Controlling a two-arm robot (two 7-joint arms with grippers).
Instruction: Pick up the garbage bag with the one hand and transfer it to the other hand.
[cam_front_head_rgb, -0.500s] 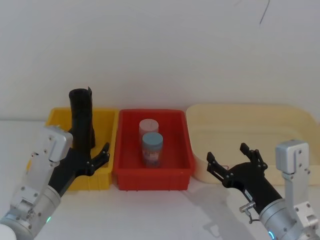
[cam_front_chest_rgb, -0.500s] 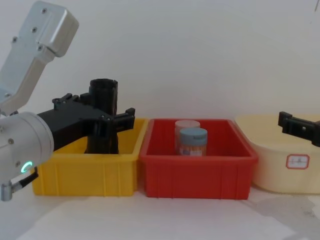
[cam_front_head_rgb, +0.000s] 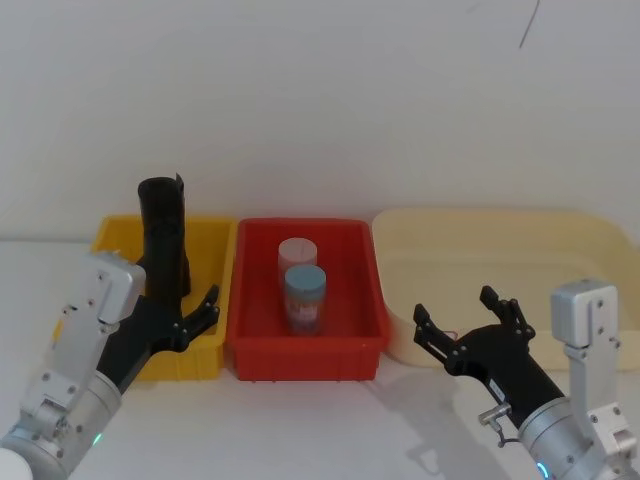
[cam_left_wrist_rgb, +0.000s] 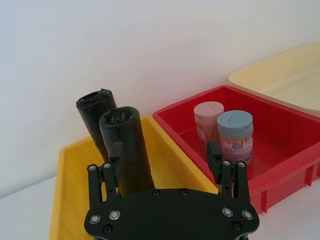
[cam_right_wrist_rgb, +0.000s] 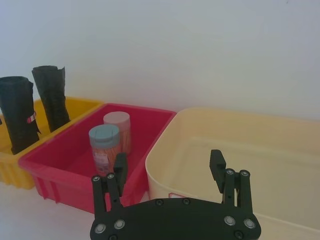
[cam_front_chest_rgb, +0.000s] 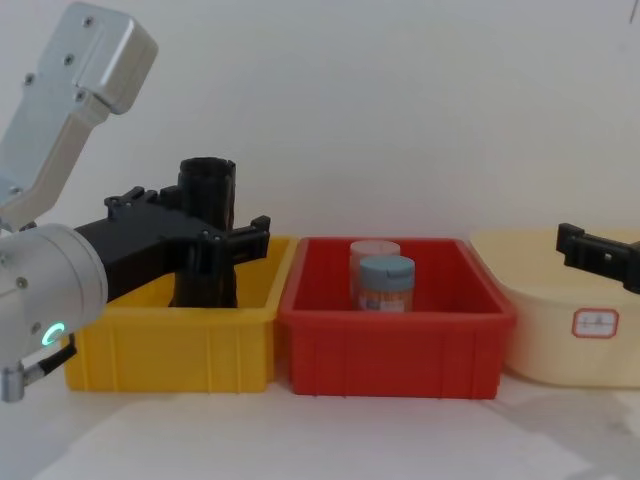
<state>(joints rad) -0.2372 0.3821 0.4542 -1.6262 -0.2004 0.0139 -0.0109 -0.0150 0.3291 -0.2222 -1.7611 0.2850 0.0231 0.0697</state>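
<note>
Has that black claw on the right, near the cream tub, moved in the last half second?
No. The right gripper sits in the same spot against the cream plastic tub as before, with its fingers spread open.

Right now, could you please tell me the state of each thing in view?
garbage bag: upright in the yellow bin, not gripped
plain black roll: upright beside it
left tool: open, at the rolls
right tool: open, holding nothing
blue-lidded jar: upright, lid on, in the red bin
pink-lidded jar: upright, lid on, behind it
</note>
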